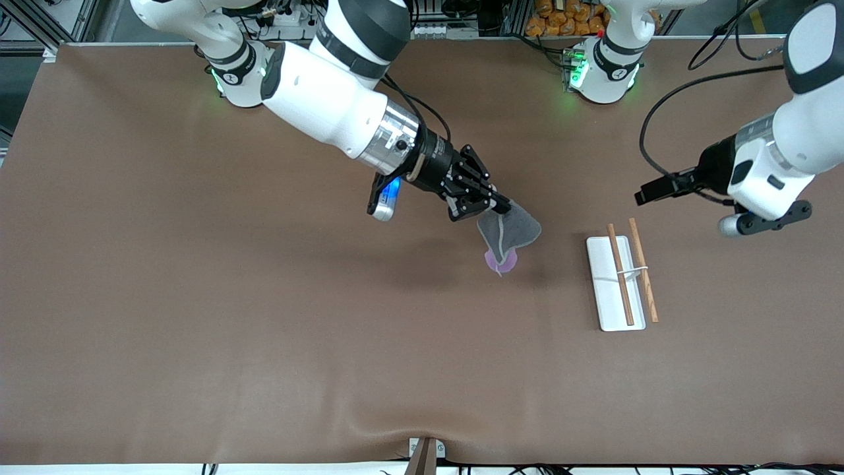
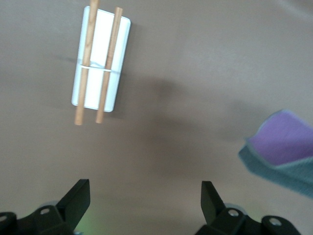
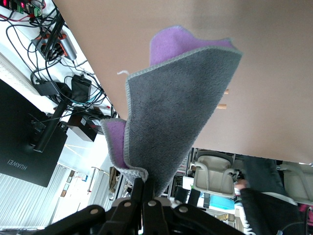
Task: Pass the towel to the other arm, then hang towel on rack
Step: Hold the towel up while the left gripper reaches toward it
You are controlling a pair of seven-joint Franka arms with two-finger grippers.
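The right tool [image 1: 502, 207] pinches the towel [image 1: 509, 236] in the air at nine o'clock of the rack [image 1: 616, 282], its held corner hidden, while the left tool [image 2: 145, 198] moves wide open over the bench [image 1: 198, 316].

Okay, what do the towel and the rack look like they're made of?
The towel, pinched by the right gripper, looks like soft fleece or microfibre: fuzzy matte nap, grey one face, purple the other, stitched edging. The rack has two rods with visible grain, likely wood, over a smooth white base, probably plastic.
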